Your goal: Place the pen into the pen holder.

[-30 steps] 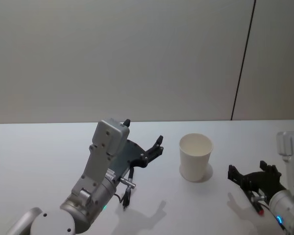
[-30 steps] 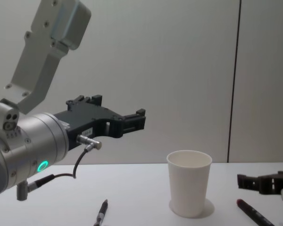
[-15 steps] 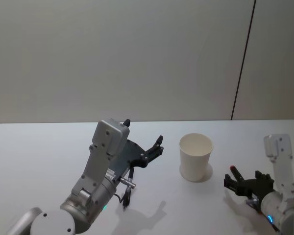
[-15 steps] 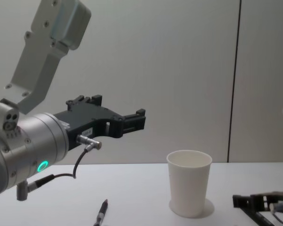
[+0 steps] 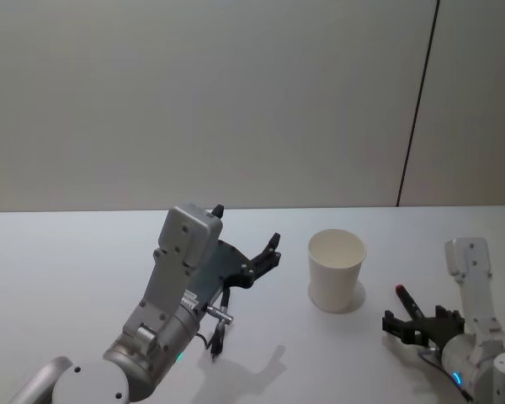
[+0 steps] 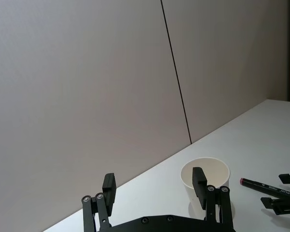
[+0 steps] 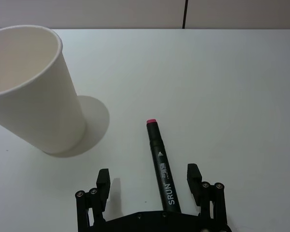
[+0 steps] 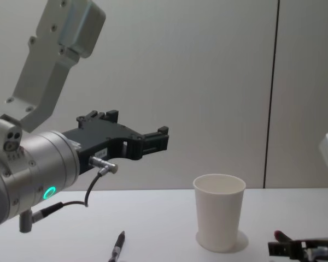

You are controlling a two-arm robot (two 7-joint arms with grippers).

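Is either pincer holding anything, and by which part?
Nothing is held. The right pincer, open, straddles the pen without touching it; the left pincer hangs open and empty.

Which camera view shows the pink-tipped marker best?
The right wrist view: the marker lies nearly whole between the fingers of the open right gripper. The left wrist view shows it far off; head and chest views show mainly its tip.

head: high, downward | chest: low, level | wrists: forward | shared: pen holder (image 5: 337,276)
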